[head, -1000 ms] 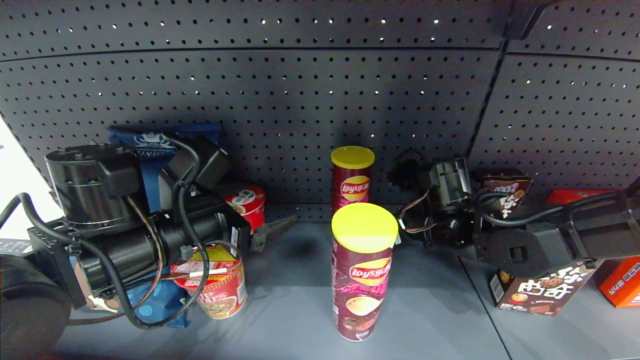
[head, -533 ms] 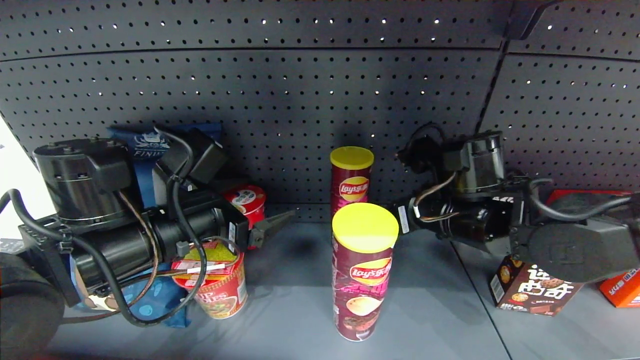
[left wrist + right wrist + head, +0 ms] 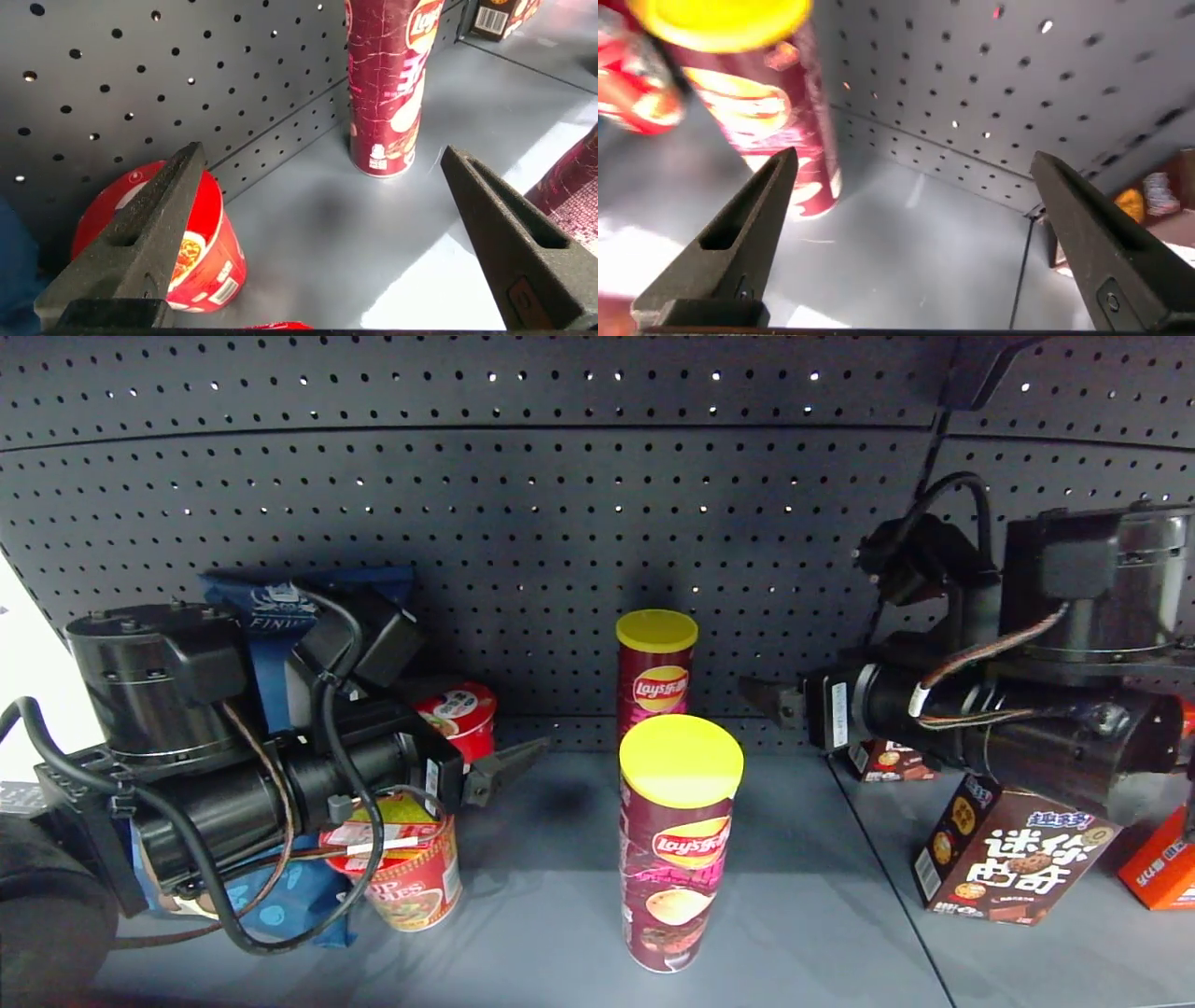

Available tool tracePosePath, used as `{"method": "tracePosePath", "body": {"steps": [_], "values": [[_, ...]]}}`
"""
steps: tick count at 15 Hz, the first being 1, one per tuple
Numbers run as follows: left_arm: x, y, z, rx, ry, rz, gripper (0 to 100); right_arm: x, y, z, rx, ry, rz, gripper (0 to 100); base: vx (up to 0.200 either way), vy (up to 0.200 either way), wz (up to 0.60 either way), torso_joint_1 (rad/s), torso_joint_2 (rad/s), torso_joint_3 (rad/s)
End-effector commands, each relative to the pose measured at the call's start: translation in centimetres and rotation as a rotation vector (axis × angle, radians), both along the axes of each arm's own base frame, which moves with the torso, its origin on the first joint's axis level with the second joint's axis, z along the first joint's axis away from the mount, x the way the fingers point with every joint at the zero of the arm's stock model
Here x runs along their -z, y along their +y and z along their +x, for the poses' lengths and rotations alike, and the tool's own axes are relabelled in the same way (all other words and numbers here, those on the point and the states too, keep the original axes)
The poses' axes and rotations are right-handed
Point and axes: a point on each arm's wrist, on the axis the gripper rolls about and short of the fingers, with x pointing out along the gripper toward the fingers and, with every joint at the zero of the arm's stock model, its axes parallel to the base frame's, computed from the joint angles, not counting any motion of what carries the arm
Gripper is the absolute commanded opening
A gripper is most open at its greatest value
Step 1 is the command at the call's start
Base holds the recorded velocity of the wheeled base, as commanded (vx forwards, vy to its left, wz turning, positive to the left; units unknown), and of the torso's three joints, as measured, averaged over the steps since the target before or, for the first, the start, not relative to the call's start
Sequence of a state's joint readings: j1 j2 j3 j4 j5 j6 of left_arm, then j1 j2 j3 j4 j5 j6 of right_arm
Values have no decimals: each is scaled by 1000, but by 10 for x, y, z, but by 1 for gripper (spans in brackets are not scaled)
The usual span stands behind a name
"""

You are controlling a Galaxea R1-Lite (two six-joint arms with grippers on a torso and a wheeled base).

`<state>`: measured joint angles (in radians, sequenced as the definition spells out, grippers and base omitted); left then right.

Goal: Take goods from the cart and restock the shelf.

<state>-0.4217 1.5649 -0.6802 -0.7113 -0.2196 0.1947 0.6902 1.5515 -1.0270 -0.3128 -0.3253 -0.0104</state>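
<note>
Two maroon chip cans with yellow lids stand upright mid-shelf, the front can (image 3: 680,840) nearer me and the back can (image 3: 656,672) by the pegboard. My left gripper (image 3: 509,761) hovers left of them, open and holding nothing. In the left wrist view its fingers (image 3: 140,243) spread wide toward the back can (image 3: 388,84). My right gripper (image 3: 761,695) hangs to the right of the cans above the shelf, also open and holding nothing. The right wrist view shows the back can (image 3: 766,103) beyond the gripper (image 3: 915,163).
A cup of noodles (image 3: 411,873), a red cup (image 3: 462,714) and a blue bag (image 3: 271,607) sit under and behind my left arm. A cookie box (image 3: 1013,859), a small box (image 3: 882,761) and an orange box (image 3: 1158,868) stand at the right. The grey shelf (image 3: 560,915) is bare around the cans.
My right arm has risen and drawn back to the right, away from the cans, uncovering the cookie box. The left arm has hardly moved.
</note>
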Motion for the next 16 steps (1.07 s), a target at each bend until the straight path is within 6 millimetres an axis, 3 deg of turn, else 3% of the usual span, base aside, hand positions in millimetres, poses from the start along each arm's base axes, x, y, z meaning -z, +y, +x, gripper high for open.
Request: {"method": "tracePosePath", "body": {"steps": [1, 7, 11, 12, 16], "values": [[2, 0, -1, 0, 5, 3, 100, -11, -21, -30, -38, -39, 39, 100, 0, 0, 0, 0, 0, 0], [6, 1, -2, -2, 21, 10, 100, -20, -73, -81, -122, -109, 124, 100, 0, 0, 0, 0, 0, 0], [7, 1, -2, -3, 25, 12, 100, -27, -109, -97, 16, -185, 148, 100, 0, 0, 0, 0, 0, 0], [7, 2, -2, -5, 25, 12, 100, -27, -132, -109, 134, -230, 153, 100, 0, 0, 0, 0, 0, 0], [9, 0, 1, -2, 31, 14, 100, -8, -157, -164, 185, -244, 155, 100, 0, 0, 0, 0, 0, 0]]}}
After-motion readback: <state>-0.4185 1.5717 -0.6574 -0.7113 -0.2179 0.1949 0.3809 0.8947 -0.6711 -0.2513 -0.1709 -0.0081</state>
